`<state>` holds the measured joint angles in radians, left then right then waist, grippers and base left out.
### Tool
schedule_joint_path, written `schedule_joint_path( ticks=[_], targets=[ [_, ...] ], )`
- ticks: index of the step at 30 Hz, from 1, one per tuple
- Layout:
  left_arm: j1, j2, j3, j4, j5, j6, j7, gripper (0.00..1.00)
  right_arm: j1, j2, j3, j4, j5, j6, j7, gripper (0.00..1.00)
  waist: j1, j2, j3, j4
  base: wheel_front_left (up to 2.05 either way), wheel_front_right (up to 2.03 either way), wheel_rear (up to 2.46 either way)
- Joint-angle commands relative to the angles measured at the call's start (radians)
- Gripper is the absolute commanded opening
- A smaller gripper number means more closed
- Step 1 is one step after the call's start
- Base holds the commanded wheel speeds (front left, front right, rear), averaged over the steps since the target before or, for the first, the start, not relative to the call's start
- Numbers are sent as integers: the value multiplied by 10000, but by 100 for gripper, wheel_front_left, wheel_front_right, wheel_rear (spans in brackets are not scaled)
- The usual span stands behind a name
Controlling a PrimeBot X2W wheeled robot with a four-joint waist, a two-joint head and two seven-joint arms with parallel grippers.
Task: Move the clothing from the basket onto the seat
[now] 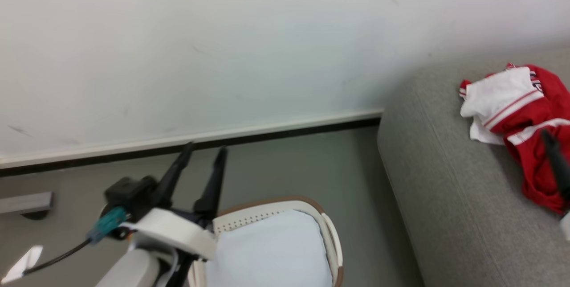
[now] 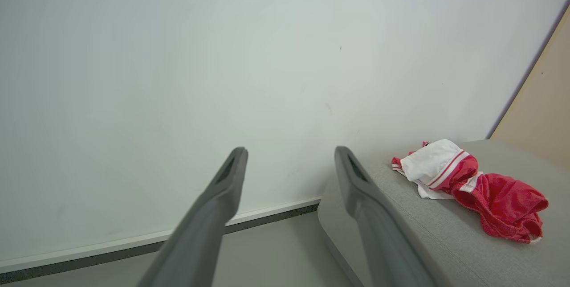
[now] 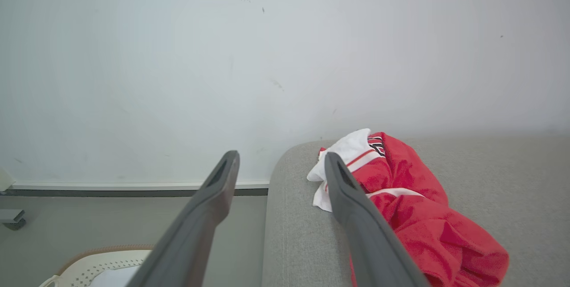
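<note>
Head view: crumpled red-and-white clothing (image 1: 521,108)

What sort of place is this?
Likely a plain indoor room set up like a living space: a grey sofa by a bare white wall, and a laundry basket on the smooth grey floor.

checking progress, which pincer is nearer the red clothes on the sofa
The right pincer: in the head view its dark finger overlaps the red-and-white sports garments on the grey sofa, while the left pincer sits by the laundry basket.
</note>
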<state>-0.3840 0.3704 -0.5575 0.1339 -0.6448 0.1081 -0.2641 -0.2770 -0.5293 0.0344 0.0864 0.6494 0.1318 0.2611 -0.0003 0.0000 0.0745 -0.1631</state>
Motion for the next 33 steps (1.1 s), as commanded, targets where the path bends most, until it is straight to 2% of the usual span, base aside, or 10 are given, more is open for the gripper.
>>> schedule_joint_path(
  ticks=[1, 6, 10, 14, 18, 22, 27, 33],
  targets=[
    [435, 46, 353, -24, -50, 8, 0, 100, 305, 315, 75, -98, -164, -23, -387, 100, 3, 0, -449, 408, 0, 0, 0],
    [1603, -301, 1685, -184, -153, -25, -1, 100, 860, 1559, -123, -194, -322, -23, -1855, 100, 3, 0, -859, 962, 0, 0, 0],
    [2363, -529, 2458, -56, 326, 14, -1, 100, 1345, 2275, -191, -136, -866, -23, -2791, 100, 3, 0, -1034, 1236, 0, 0, 0],
    [3003, -821, 3143, 55, 921, 46, -2, 100, 1720, 2817, 13, 110, -1284, -23, -3588, 100, 3, 0, -1087, 1363, 0, 0, 0],
    [3459, -1110, 3635, 336, 1633, -89, -2, 100, 1976, 3093, 530, 570, -1789, -23, -4381, 100, 3, 0, -1082, 1450, 0, 0, 0],
    [3680, -1594, 4087, 611, 2221, -442, -2, 100, 2037, 3312, 1023, 1371, -2140, -23, -4883, 100, 3, 0, -1057, 1494, 0, 0, 0],
    [3796, -2126, 4629, 1092, 2813, -1052, -2, 100, 1942, 3883, 1305, 2359, -2303, -23, -5196, 100, 3, 0, -1077, 1493, 0, 0, 0],
    [3785, -2517, 5239, 1609, 3398, -1517, -2, 100, 1637, 4225, 1453, 2732, -2509, -23, -5260, 100, 3, 0, -1091, 1351, 0, 0, 0]
  ],
)
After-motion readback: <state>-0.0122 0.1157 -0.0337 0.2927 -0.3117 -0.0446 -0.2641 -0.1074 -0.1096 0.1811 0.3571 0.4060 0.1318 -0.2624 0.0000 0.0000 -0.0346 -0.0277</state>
